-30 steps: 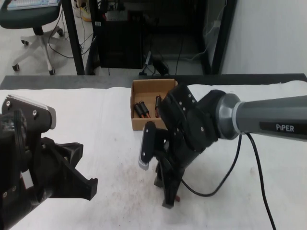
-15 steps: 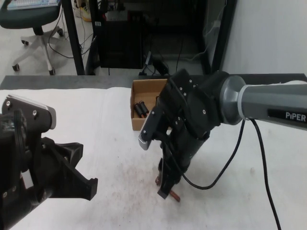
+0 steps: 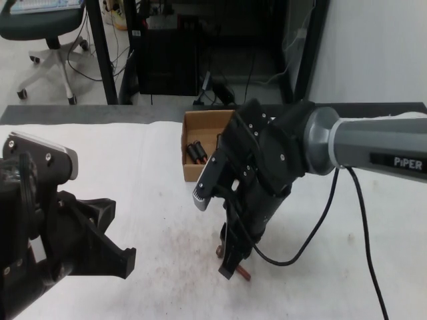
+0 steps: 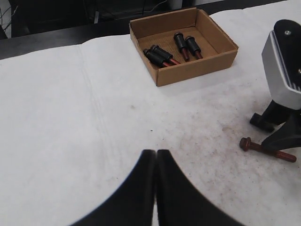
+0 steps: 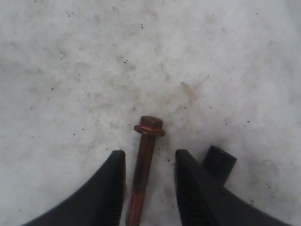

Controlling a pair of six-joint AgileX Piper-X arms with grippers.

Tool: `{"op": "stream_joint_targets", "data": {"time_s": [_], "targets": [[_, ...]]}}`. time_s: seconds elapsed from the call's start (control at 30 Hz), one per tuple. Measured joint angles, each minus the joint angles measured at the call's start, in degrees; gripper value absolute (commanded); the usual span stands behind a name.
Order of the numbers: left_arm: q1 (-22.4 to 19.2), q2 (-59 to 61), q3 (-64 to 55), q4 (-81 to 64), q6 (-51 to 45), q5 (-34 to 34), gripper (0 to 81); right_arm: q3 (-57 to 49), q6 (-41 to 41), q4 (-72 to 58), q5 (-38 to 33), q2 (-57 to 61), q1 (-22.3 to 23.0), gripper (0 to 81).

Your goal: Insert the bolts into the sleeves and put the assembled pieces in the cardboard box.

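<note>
- The right arm (image 3: 347, 157) has lifted and swung its wrist toward the cardboard box (image 3: 200, 121) since a second ago. Over the last half second it has hardly shifted. It blocks the box's right part in the high view.
- The left arm (image 3: 60, 233) has not moved, and the frame edge cuts it off at the near left.
- The white bench cover (image 3: 133, 173) is stained where the right arm works.
- The box stands at the far middle of the bench, with several assembled pieces (image 4: 164, 54) lying in it.
- The right gripper (image 3: 230, 269) points down at the cover with its fingers (image 5: 110, 188) spread, one on each side of the bolt's shank and not pinching it.
- The left gripper (image 4: 156, 153) has its fingers pressed together, with nothing between them.
- The bolt (image 5: 143, 162) lies flat on the cover, more exposed than a second ago. Its threaded end runs out of the right wrist view.
- A black sleeve (image 5: 219, 162) sits just beside one right finger, which partly hides it.
</note>
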Motion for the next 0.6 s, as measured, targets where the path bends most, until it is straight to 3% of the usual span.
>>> {"op": "stream_joint_targets", "data": {"time_s": [0.43,0.6], "targets": [[0.0,0.0,0.0,0.0,0.0,0.0,0.3,0.5,0.0,-1.44,0.12,3.0,0.0,34.1],[0.0,0.0,0.0,0.0,0.0,0.0,0.3,0.46,0.0,-3.89,0.12,3.02,0.0,28.4]]}}
